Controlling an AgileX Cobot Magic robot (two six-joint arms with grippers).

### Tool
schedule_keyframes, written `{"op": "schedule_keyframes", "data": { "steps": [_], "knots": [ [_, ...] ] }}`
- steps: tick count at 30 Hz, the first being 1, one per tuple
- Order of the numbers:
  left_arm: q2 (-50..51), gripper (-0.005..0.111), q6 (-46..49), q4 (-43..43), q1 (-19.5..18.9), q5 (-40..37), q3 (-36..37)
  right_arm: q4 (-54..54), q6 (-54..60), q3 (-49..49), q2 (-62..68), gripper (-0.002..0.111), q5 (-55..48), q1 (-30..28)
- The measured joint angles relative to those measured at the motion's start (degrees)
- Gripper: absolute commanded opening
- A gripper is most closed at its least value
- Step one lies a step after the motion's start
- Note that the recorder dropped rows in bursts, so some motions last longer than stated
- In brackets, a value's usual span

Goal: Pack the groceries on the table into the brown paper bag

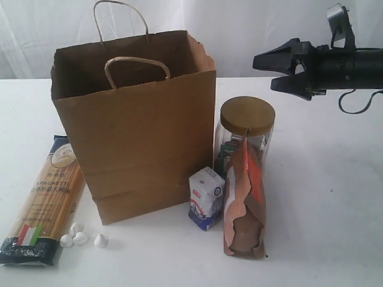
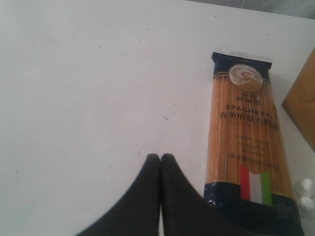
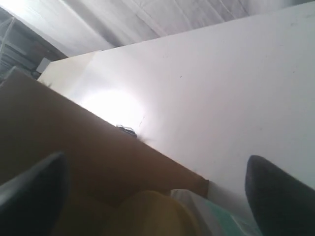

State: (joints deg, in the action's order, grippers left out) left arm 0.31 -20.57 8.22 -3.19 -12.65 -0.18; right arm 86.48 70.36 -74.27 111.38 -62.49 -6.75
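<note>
The brown paper bag (image 1: 143,131) stands open and upright on the table (image 1: 323,197). Left of it lies the spaghetti packet (image 1: 45,200), with small white lumps (image 1: 78,234) by its near end. Right of the bag stand a gold-lidded glass jar (image 1: 247,116), a white-blue carton (image 1: 206,197) and a brown pouch (image 1: 245,209). My right gripper (image 1: 263,72) hangs open and empty in the air, above and to the right of the jar. In its wrist view the right gripper (image 3: 155,157) frames the gold lid (image 3: 157,216) and the bag (image 3: 74,137). My left gripper (image 2: 160,157) is shut and empty beside the spaghetti packet (image 2: 246,142).
A corner of the bag (image 2: 302,103) and two white lumps (image 2: 305,191) show at the edge of the left wrist view. Bare white table (image 2: 88,88) lies beyond the left gripper. A white curtain (image 1: 251,24) hangs behind the table.
</note>
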Motion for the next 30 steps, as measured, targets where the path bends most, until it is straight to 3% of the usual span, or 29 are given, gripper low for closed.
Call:
{"op": "schedule_keyframes", "data": {
  "steps": [3, 7, 8, 15, 20, 30],
  "knots": [
    [0.0, 0.0, 0.0, 0.0, 0.0, 0.0, 0.0, -0.4, 0.7, -0.4, 0.0, 0.075, 3.2, 2.3],
    [0.0, 0.0, 0.0, 0.0, 0.0, 0.0, 0.0, -3.2, 0.9, -0.4, 0.0, 0.046, 3.4, 4.3],
    [0.0, 0.0, 0.0, 0.0, 0.0, 0.0, 0.0, -3.6, 1.0, -0.4, 0.0, 0.043, 3.3, 4.5],
    [0.0, 0.0, 0.0, 0.1, 0.0, 0.0, 0.0, -7.3, 1.1, -0.6, 0.0, 0.04, 3.0, 5.7],
    [0.0, 0.0, 0.0, 0.1, 0.0, 0.0, 0.0, -19.3, -8.7, -1.2, -1.7, 0.027, -1.1, 4.8],
    [0.0, 0.0, 0.0, 0.1, 0.0, 0.0, 0.0, -39.5, -20.3, -1.0, -9.0, 0.026, -6.3, 3.3]
  ]
}}
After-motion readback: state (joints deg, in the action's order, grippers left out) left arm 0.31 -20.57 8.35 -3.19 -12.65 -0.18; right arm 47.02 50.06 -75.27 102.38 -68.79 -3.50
